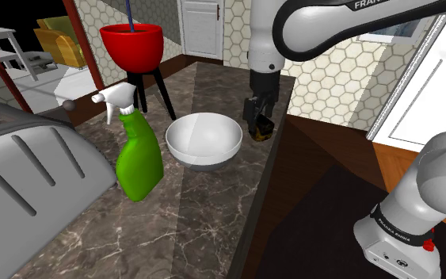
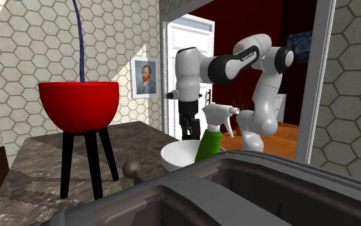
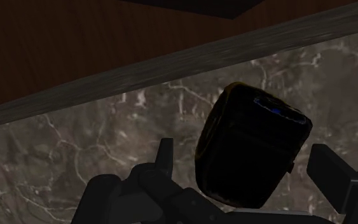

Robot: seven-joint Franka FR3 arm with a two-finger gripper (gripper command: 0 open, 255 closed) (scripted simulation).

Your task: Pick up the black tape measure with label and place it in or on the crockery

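**Shoulder view.** My pincer [image 1: 257,125] hangs at the edge of the marble counter [image 1: 205,230], at 3 o'clock of the white bowl [image 1: 203,141]. The black tape measure [image 1: 263,131] sits at my fingertips, half masked by them, with its label out of sight. "FRAN" reads on my arm; the frame cuts off the rest. A green spray bottle [image 1: 138,162] stands at 8 o'clock of the bowl, and a red bowl on a black tripod [image 1: 131,43] at 11. The grey slotted appliance [image 1: 31,182] is cropped, so I can't name it.

**Second exterior view.** My pincer [image 2: 189,128] points down behind the white bowl [image 2: 176,157] and the spray bottle [image 2: 209,141]. Its tips are hidden. A framed portrait [image 2: 147,77] hangs on the hexagon-tiled wall.

**Wrist view.** My fingers [image 3: 165,156] stand wide, one on each side of the tape measure [image 3: 250,159]. Marble shows between one finger and the case, so nothing is gripped. The blue label [image 3: 276,109] is too dark to read. The case lies on the counter near its edge.
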